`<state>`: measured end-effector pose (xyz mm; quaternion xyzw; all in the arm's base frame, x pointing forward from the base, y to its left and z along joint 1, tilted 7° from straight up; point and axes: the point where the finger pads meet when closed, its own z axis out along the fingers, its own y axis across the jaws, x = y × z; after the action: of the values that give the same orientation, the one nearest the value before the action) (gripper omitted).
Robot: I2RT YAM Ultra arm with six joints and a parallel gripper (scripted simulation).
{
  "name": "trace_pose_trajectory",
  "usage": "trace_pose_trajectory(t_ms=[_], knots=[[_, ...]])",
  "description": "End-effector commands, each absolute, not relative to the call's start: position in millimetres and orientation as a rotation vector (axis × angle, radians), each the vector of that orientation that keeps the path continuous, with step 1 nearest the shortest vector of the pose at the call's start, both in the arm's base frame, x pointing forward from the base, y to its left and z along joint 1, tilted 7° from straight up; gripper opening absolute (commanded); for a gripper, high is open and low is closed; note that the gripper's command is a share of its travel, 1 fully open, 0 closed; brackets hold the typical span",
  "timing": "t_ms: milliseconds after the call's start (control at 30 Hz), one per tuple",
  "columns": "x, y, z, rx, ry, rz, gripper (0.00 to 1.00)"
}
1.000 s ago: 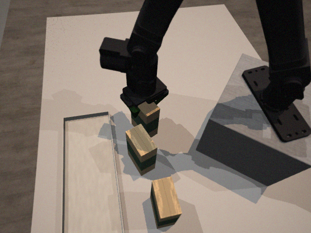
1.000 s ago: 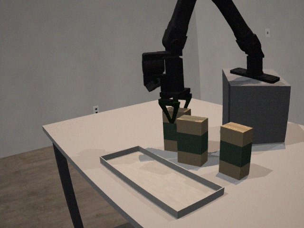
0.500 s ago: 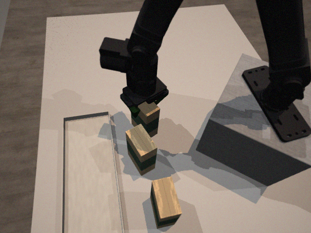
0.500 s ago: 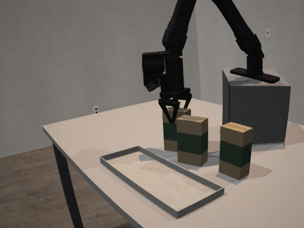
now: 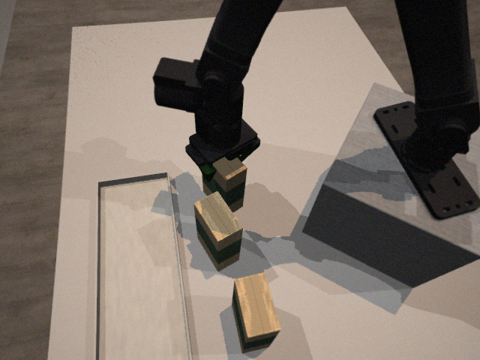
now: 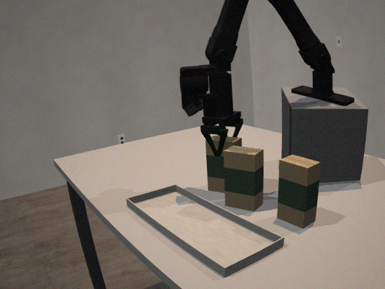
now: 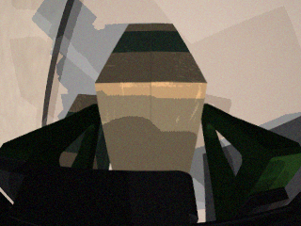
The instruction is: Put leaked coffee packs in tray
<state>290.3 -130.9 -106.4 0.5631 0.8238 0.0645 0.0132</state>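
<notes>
Three tan coffee packs with dark green bands stand upright in a row on the table. The far pack [image 5: 229,182] [image 6: 217,164] stands under my gripper [image 5: 223,168] [image 6: 221,143]. My fingers are open and straddle its top on both flat sides with small gaps, as the wrist view shows [image 7: 152,128]. The middle pack [image 5: 217,234] [image 6: 243,177] and the near pack [image 5: 256,310] [image 6: 298,190] stand apart from the gripper. The grey-rimmed tray [image 5: 137,267] [image 6: 203,225] lies flat and empty beside the packs.
A grey block [image 5: 391,201] [image 6: 323,136] holding the arm's base plate stands to the right of the packs. The tray's long rim runs close to the far and middle packs. The table's edge lies beyond the tray.
</notes>
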Motion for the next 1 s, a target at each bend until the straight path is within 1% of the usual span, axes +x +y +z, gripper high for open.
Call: trace_pose_trajectory(t_ms=[0, 133, 267, 333, 533, 633, 700, 800, 900, 933, 967], knots=[[288.7, -129.7, -105.7, 1.757, 2.567, 0.197, 0.76], [290.9, -133.2, -95.8, 1.751, 2.555, 0.198, 0.76], [295.9, -142.6, -64.4, 1.738, 2.534, 0.2, 0.76], [295.9, -142.6, -64.4, 1.738, 2.534, 0.2, 0.76], [289.3, -146.3, -11.9, 1.737, 2.534, 0.201, 0.76], [289.0, -146.1, -7.2, 1.735, 2.535, 0.201, 0.76], [276.0, -135.6, -24.3, 1.769, 2.593, 0.199, 0.76], [271.2, -133.1, -27.0, 1.777, 2.603, 0.197, 0.76], [272.7, -133.9, -23.9, 1.77, 2.595, 0.197, 0.76], [290.7, -141.5, -8.3, 1.731, 2.545, 0.2, 0.76], [293.3, -137.5, -6.7, 1.733, 2.539, 0.199, 0.76]])
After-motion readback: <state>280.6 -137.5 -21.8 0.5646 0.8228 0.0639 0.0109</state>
